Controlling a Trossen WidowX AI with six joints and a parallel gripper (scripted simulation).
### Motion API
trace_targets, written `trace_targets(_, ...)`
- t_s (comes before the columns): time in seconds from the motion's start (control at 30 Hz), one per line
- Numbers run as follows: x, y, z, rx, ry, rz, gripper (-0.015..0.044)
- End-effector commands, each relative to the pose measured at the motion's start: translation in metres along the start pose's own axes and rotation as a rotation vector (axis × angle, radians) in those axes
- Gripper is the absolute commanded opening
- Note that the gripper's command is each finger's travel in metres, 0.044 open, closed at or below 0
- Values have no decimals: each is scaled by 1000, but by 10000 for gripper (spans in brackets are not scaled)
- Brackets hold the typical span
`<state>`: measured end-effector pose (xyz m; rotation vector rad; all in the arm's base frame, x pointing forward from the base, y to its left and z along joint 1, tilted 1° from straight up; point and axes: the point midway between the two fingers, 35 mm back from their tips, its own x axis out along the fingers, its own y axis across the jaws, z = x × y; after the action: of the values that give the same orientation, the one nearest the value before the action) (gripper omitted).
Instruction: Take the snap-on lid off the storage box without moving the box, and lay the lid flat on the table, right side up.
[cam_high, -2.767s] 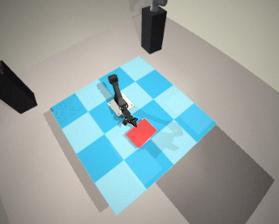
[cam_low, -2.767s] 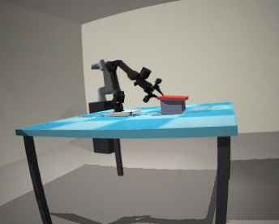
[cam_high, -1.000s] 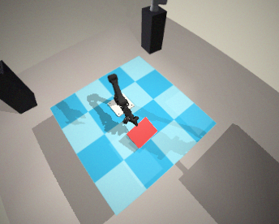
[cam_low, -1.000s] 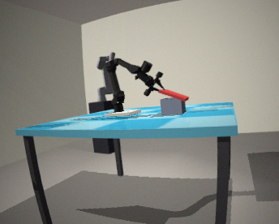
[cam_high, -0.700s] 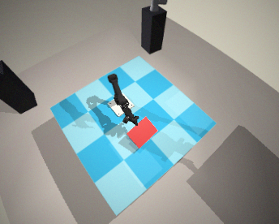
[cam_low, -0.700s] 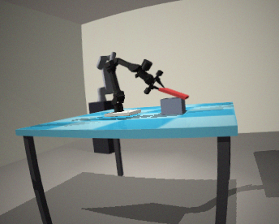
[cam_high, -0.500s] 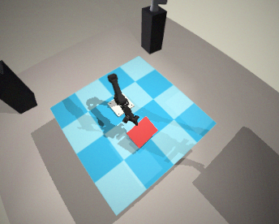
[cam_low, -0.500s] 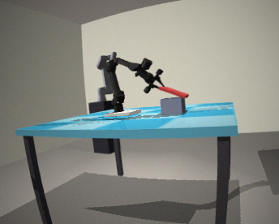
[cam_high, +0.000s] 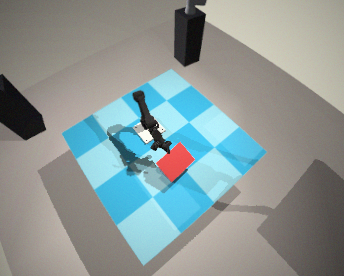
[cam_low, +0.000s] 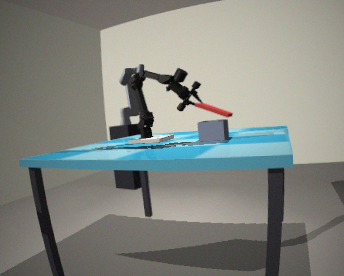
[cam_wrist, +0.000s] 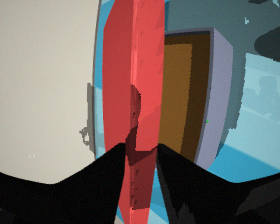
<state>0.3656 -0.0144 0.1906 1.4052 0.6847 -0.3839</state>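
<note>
Pale walls and a grey floor surround your work surface, a table (cam_low: 150, 161) topped in light and dark blue checks on dark legs. From above, two dark blocks stand off the table on the floor, one at 12 o'clock (cam_high: 189, 36) and one at 9 o'clock (cam_high: 19, 112).

Your arm (cam_low: 136, 95) rises from a pale base plate (cam_high: 141, 131) near the middle of the checkerboard and reaches out toward 4 o'clock in the top view. In the exterior view it stretches to the right, well above the table.

Next in size, the storage box (cam_low: 214, 130) is a grey open container standing on the table just below the raised lid. Through the wrist camera you look down into it (cam_wrist: 215, 97): a brown inside, lighter in the middle and darker along the edges, and you can make out no contents.

The red lid (cam_high: 175, 161) is off the box and up in the air. In the exterior view it (cam_low: 214, 109) slopes down toward 4 o'clock, clear of the box rim. In the wrist view it (cam_wrist: 134, 66) runs edge-on from 6 to 12 o'clock.

Your gripper (cam_wrist: 141, 160) is clamped on the near edge of the lid, one dark finger pressing each face.
</note>
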Motion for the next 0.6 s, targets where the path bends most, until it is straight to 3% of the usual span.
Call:
trace_targets(0.0, -5, 8, 1, 4, -6, 9, 0)
trace_targets(0.57, -19, 24, 1, 4, -6, 9, 0)
